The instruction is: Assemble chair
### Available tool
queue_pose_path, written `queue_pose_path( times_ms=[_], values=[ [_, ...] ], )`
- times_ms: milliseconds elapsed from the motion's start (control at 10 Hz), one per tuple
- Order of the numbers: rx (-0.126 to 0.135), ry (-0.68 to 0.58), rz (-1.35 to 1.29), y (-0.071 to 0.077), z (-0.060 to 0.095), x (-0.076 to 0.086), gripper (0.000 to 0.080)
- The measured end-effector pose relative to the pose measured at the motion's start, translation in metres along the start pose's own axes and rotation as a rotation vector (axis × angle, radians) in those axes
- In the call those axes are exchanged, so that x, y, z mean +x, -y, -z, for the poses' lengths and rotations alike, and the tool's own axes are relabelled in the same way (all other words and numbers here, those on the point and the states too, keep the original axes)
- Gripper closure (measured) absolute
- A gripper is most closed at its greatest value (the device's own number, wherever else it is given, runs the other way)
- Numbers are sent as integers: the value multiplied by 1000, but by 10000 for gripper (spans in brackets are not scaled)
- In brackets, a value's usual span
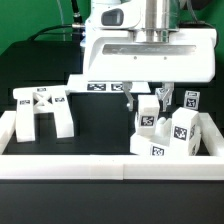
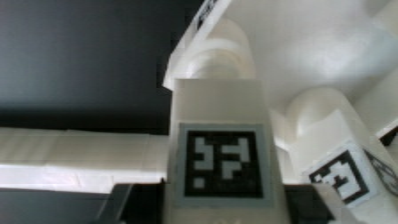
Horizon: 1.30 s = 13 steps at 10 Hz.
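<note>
Scene: a black table (image 1: 100,125) edged by a long white rail (image 1: 90,162), with the chair in loose white parts, each tagged in black and white.
End effector: the end effector (image 1: 146,100) hangs below the white arm, over the side of the table at the exterior view's right. It is closed on the top of an upright leg (image 1: 147,122), one finger on each side.
Leg: blocky, with a square tag on the face turned to the exterior camera. In the wrist view the leg (image 2: 222,120) fills the middle, with a rounded end and its tag plain to read. Whether its foot touches the table cannot be told.
Other chair parts: a cluster of tagged blocks (image 1: 183,132) stands just beside the held leg, toward the exterior view's right, close to the rail. The wrist view shows one of them (image 2: 338,125) right next to the leg.
Cross-braced frame: the cross-braced frame (image 1: 40,110) stands on the table at the exterior view's left, well apart from the end effector.
Marker board: the marker board (image 1: 100,87) lies flat behind the end effector.
</note>
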State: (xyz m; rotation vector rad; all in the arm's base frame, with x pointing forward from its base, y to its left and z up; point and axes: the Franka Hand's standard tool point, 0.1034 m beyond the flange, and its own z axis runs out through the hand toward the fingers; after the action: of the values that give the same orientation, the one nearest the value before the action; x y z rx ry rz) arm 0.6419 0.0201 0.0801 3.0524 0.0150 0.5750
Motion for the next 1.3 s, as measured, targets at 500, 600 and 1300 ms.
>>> queue_pose_path(
  times_ms=[500, 600, 1300],
  values=[
    [-14, -108, 10, 1, 1, -4, 508],
    [-14, -107, 10, 1, 1, -4, 508],
    [-14, -106, 11, 1, 1, -4, 152]
  ],
)
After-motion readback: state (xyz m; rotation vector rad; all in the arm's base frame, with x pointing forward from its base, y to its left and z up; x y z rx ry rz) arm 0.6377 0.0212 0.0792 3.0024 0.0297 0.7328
